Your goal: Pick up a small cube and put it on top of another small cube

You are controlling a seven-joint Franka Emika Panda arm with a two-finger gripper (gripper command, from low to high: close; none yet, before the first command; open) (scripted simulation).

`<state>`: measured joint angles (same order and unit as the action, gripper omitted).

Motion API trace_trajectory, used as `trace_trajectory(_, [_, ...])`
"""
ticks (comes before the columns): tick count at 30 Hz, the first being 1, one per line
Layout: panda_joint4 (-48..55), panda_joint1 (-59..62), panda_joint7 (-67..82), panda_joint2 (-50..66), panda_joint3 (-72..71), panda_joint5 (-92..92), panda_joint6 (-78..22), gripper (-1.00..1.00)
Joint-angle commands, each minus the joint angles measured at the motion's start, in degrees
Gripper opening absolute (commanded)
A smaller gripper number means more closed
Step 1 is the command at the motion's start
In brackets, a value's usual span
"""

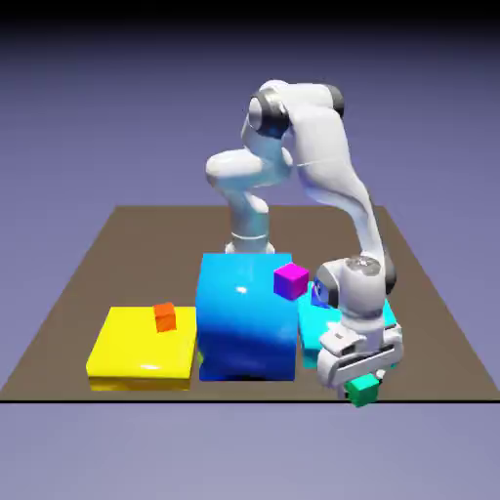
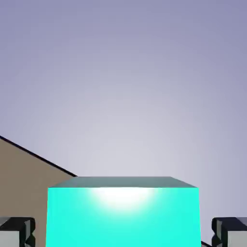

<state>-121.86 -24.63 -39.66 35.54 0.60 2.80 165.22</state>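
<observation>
The claw (image 2: 123, 237) is standing around the small teal-green cube (image 2: 123, 217) with its fingers closed on it, one on either side, so it is holding the cube. The cube is hanging in the air at the tabletop's near edge, at the exterior view's right of the big glossy blue block with the curved face (image 1: 246, 317), which is serving as landmark here. The step in hand, as I am judging it, is the carry: the jaws should be gripping evenly, both pads pressing opposite flat faces together, with the hand kept level and steady (a lopsided squeeze could be twisting so small a cube). The sideways travel should be staying clear of other things before any lowering, since a knock could be sending the cube over the edge.

The dark brown tabletop (image 1: 146, 244) is carrying the rest. At the exterior view's left of the blue block, a flat yellow slab (image 1: 142, 352) is bearing a small orange cube (image 1: 165, 317); at its right, a small magenta cube (image 1: 291, 281) is showing beside its top corner, and a flat cyan slab (image 1: 312, 337) is lying partly behind the hand. Beyond them all, a plain blue-violet backdrop (image 1: 88, 117) is filling the room, darkening towards the top.
</observation>
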Motion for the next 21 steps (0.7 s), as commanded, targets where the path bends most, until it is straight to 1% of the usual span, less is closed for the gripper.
trace_trajectory(1, [-0.8, -0.1, -0.1, -2.1, 0.1, -0.1, -1.3, -1.0])
trace_trajectory(5, [-3.9, -0.4, -0.3, -10.4, 0.6, -0.4, -6.5, -1.0])
trace_trajectory(8, [-4.7, -4.5, 1.0, -15.9, -1.5, -0.9, -11.5, -1.0])
trace_trajectory(21, [-23.7, -4.9, 12.9, -42.9, -1.4, 0.6, -19.8, -1.0])
